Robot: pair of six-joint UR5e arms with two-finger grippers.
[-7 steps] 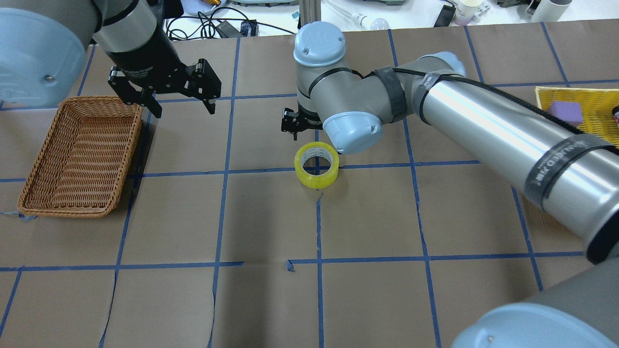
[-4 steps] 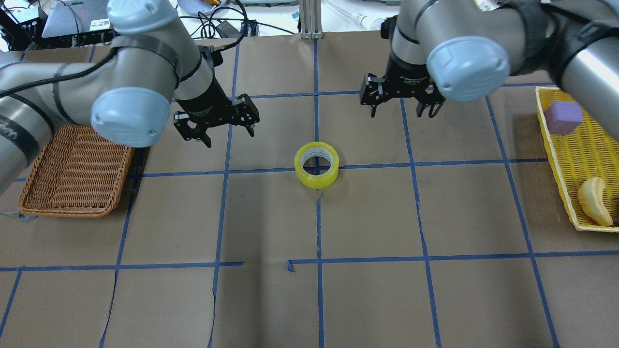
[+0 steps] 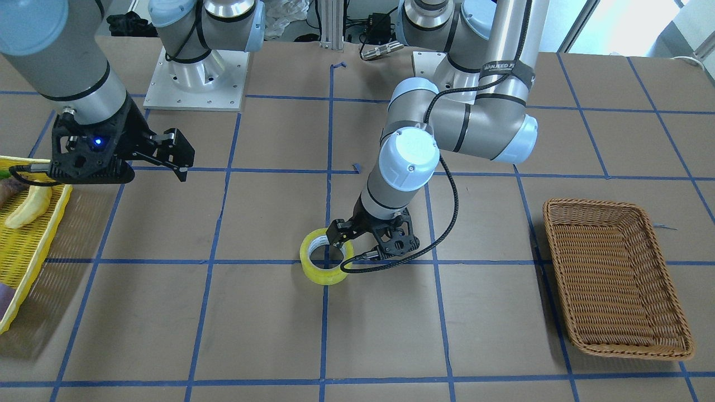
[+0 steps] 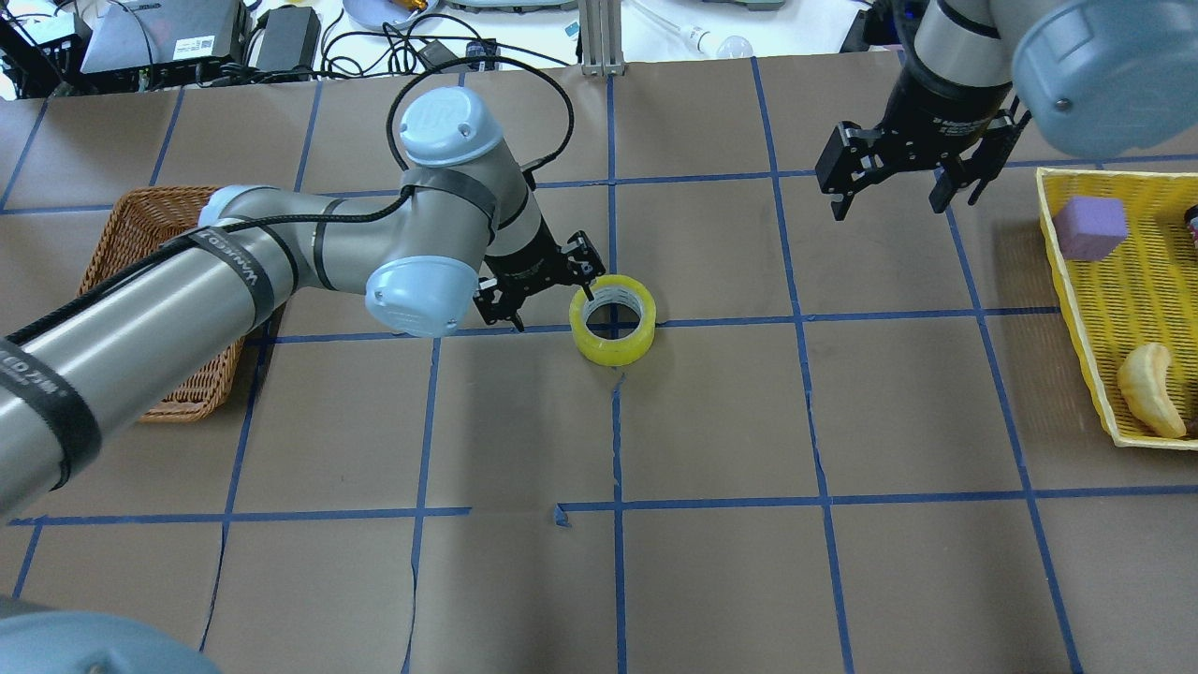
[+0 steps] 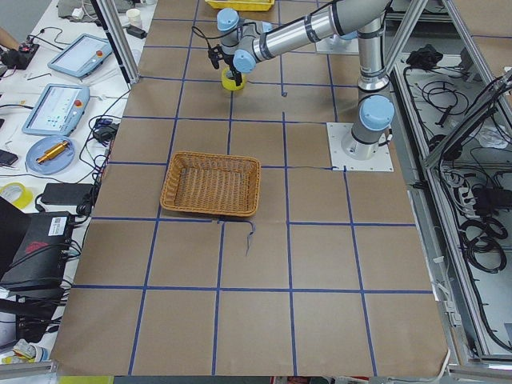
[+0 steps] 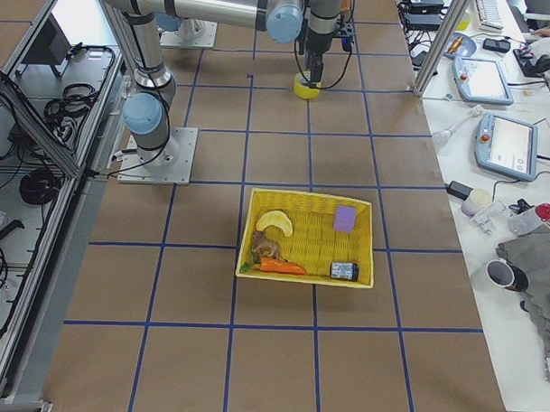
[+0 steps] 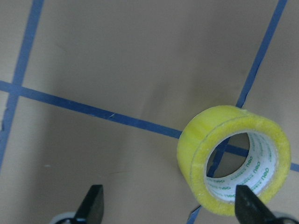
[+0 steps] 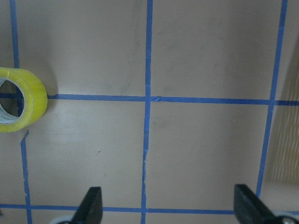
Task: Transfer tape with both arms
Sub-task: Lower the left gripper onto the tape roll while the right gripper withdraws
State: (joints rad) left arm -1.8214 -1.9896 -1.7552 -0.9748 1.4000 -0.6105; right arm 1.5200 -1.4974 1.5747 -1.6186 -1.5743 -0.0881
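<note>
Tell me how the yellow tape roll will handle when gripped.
The tape lies flat, hole up, so it probably won't roll unless tipped. Its thick wound wall looks stiff. The glossy side may slip in the left gripper.

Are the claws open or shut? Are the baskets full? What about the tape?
Bright yellow roll of tape: lying flat on the table, not gripped.
Left gripper: open, low beside the tape.
Right gripper: open, empty, raised.
Brown wicker basket: empty.
Yellow mesh basket: has things inside.
</note>
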